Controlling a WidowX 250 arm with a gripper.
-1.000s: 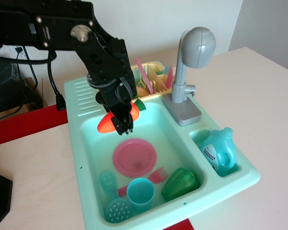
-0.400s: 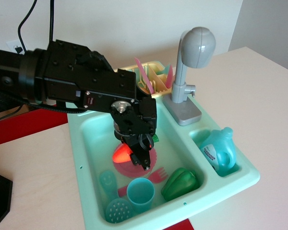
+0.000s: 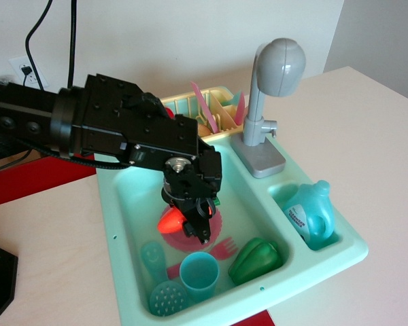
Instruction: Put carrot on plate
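I see the gripper (image 3: 196, 224) down inside the mint sink (image 3: 122, 204), its black fingers pointing downward and closed on the carrot (image 3: 171, 219). The carrot lies crosswise in the grip, its orange tip sticking out to the left side of the picture, a bit of green showing by the fingers on the other side. It sits right over the plate (image 3: 214, 224); I cannot tell whether it touches the plate or hangs just above it. Most of the plate is hidden under the arm, so I only see pink rim on the right and below the carrot.

Just in front of the plate lies a pink fork (image 3: 221, 248), its tines near the green pepper (image 3: 255, 259) in the sink's front right corner. The teal cup (image 3: 199, 274) stands upright at the front edge, between the pepper and a teal strainer spoon (image 3: 166, 297). The spoon's handle lies to the left of the cup.

At the back, the grey faucet (image 3: 275, 88) stands on the sink's rim, next to a yellow rack (image 3: 217, 112) holding pink and green utensils. A blue bottle (image 3: 311, 212) lies in the small side compartment on the right.
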